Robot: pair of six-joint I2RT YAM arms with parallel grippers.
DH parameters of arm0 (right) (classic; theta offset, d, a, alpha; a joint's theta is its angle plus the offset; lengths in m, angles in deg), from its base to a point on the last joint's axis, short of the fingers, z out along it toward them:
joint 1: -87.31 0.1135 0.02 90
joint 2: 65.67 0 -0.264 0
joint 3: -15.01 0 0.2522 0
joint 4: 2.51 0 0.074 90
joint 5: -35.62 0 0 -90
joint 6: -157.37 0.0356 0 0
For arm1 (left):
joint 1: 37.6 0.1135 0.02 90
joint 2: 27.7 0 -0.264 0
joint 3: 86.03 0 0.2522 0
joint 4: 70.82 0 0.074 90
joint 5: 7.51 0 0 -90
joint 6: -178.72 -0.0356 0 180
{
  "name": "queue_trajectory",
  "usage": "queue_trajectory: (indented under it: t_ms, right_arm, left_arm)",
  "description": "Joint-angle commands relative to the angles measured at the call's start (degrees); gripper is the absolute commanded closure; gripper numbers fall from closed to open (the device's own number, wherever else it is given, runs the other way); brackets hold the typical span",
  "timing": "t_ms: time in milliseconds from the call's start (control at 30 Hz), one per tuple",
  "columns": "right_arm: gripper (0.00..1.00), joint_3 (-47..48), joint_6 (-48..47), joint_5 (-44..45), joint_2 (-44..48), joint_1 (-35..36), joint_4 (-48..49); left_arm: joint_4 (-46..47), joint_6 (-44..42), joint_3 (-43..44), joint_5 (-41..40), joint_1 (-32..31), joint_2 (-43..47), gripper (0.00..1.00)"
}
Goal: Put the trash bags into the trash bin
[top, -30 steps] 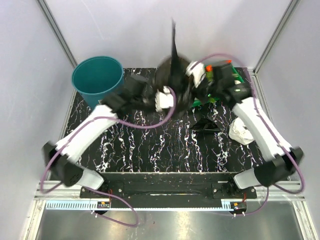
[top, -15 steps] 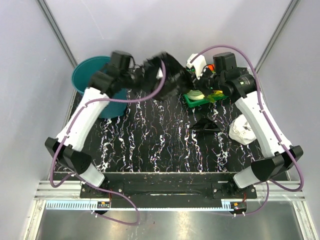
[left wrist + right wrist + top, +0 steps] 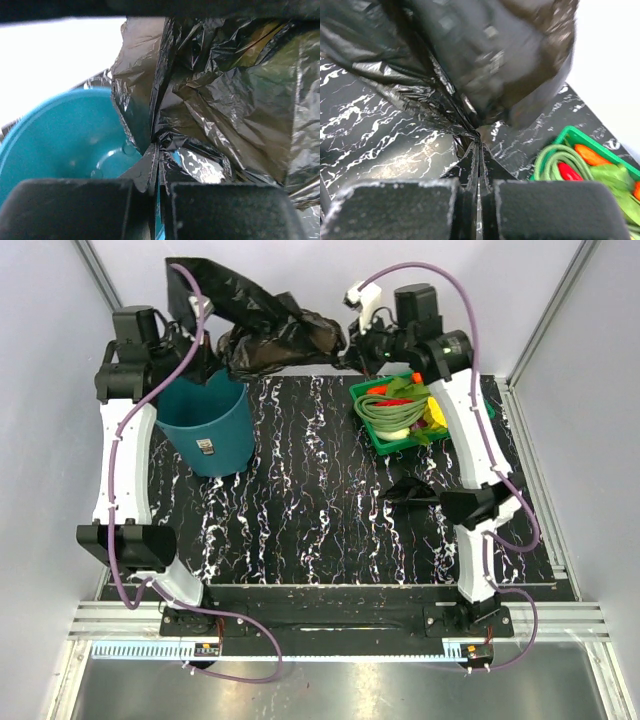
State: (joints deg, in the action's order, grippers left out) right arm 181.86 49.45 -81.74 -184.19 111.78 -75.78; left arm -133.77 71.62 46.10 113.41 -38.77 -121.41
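L arm: reared upright, left gripper (image 3: 156, 181) clamped tight on one end of trash bag (image 3: 270, 330) | trash bin (image 3: 210, 425): teal, directly below left gripper, white sticker unreadable | bag: glossy crinkled black film stretched airborne between grippers | R arm: raised, right gripper (image 3: 479, 160) pinched closed on the other end, green tray (image 3: 568, 134) below it
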Motion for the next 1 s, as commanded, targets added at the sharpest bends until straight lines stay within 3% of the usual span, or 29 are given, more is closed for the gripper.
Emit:
queue_trajectory:
  t_ms: [0, 100, 267, 400, 500, 800, 967]
  right_arm:
    - [1.0, 7.39, 1.05, -3.41, -4.96, 6.45, -2.55]
    - [1.0, 4.15, 1.29, -5.77, -5.84, 8.92, 3.15]
    - [1.0, 5.36, 6.22, -11.49, -7.86, 11.04, 11.25]
    - [1.0, 7.04, 8.23, -14.12, -9.1, 12.0, 15.02]
    - [1.0, 7.04, 10.09, -14.74, -9.54, 12.09, 17.92]
    - [1.0, 7.83, 10.79, -13.08, -9.1, 12.09, 22.15]
    - [1.0, 7.57, 11.23, -10.09, -8.31, 12.09, 24.61]
  left_arm:
    - [-0.2, 6.73, -1.73, 4.32, 5.03, 2.48, 1.0]
    - [-3.36, 5.07, -4.1, 3.2, 6.27, 4.4, 1.0]
    - [-5.73, 1.56, -9.73, -5.77, 6.97, 8.28, 1.0]
    - [-24.93, -10.55, -0.88, -3.86, 7.15, 0.58, 1.0]
    - [-33.41, -15.5, 3.97, -3.15, 7.15, -3.76, 1.0]
    - [-21.32, -8.66, 4.67, -3.67, 7.67, 3.26, 1.0]
    - [-8.57, -2.86, 2.05, -7.09, 8.46, 10.64, 1.0]
